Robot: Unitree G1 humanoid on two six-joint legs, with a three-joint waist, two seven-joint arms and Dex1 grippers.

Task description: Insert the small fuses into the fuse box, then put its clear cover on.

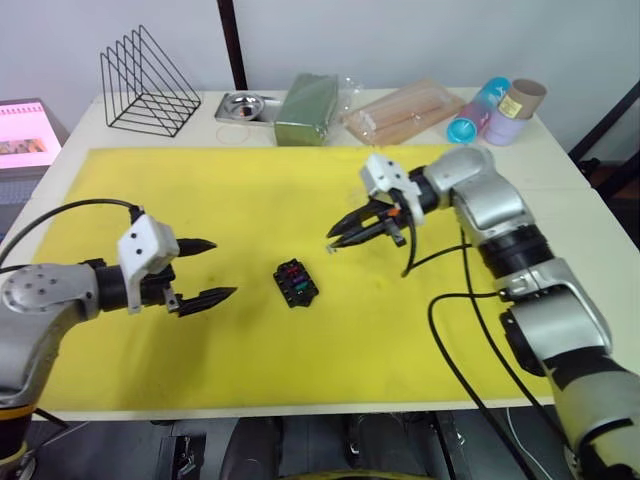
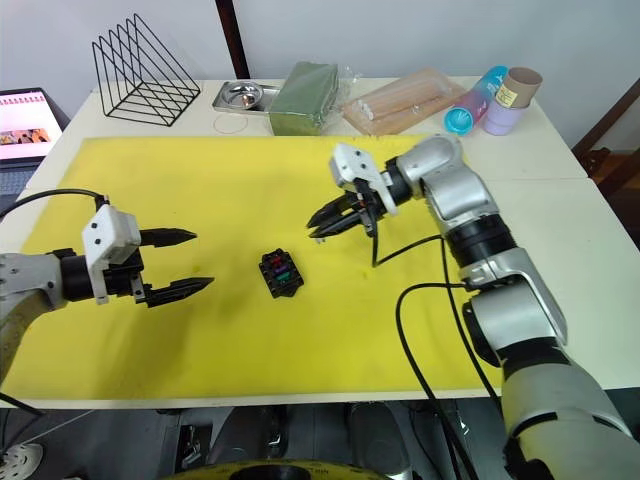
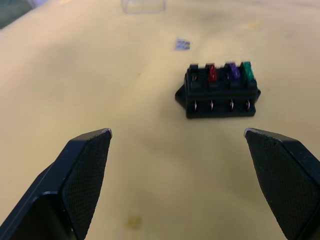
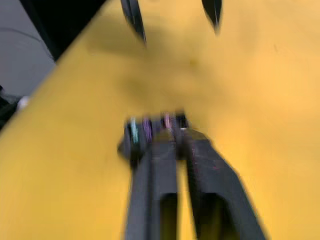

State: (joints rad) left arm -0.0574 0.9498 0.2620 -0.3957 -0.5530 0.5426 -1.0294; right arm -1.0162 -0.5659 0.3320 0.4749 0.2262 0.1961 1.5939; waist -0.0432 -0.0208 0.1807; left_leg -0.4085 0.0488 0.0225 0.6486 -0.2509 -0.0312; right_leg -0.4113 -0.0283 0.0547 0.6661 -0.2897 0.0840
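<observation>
**One more fuse to go**

A big yellow mat (image 1: 250, 200) covers the table (image 1: 90, 120). At the far edge sit a wire rack (image 1: 148, 82), a green packet (image 1: 307, 108) and a clear bag of sticks (image 1: 405, 112).

The right gripper (image 2: 317, 228) hangs over the mat, a little past the fuse box (image 1: 296, 283) and to its right. Its fingers are pressed almost together. They may be pinching the last fuse, but it is too small to be sure.

The left gripper (image 1: 212, 270) waits to the left of the box with its fingers spread wide, holding nothing.

The fuse box sits in the middle of the mat. The left wrist view shows a red fuse (image 3: 212, 73), a purple fuse (image 3: 233, 71) and a green fuse (image 3: 246, 70) already in it. One slot beside the red one looks empty.

The clear cover (image 3: 144, 5) lies on the mat, well past the box. A tiny bluish thing (image 3: 182, 45) lies between them.

I think the step now is filling that last slot. The next move needs careful aim. Then comes the cover.
</observation>
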